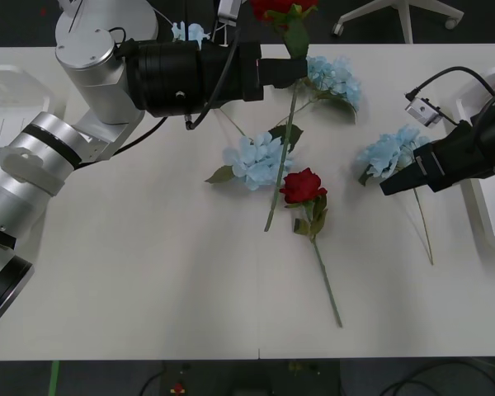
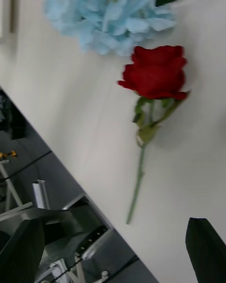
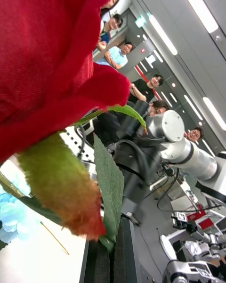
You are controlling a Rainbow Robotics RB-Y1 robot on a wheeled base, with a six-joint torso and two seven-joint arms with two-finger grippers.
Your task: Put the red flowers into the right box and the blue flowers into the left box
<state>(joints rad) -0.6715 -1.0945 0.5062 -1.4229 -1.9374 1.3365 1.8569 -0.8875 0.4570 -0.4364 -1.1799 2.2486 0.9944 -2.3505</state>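
Observation:
My left gripper (image 1: pixel 289 71) is shut on the stem of a red flower (image 1: pixel 279 8), held above the table's far middle; its stem hangs down to mid-table. The left wrist view shows that bud (image 3: pixel 42 52) up close. A second red flower (image 1: pixel 303 186) lies at mid-table, also in the right wrist view (image 2: pixel 155 71). Blue flowers lie beside it (image 1: pixel 256 158), at the back (image 1: pixel 336 78) and on the right (image 1: pixel 386 153). My right gripper (image 1: pixel 393 185) hovers open beside that right one. The left box (image 1: pixel 0 82) sits far left, the right box (image 1: pixel 481 216) at the right edge.
An office chair base (image 1: pixel 400 16) stands on the floor beyond the table. The near half of the table is bare white surface. Several people stand in the room behind, away from the flowers.

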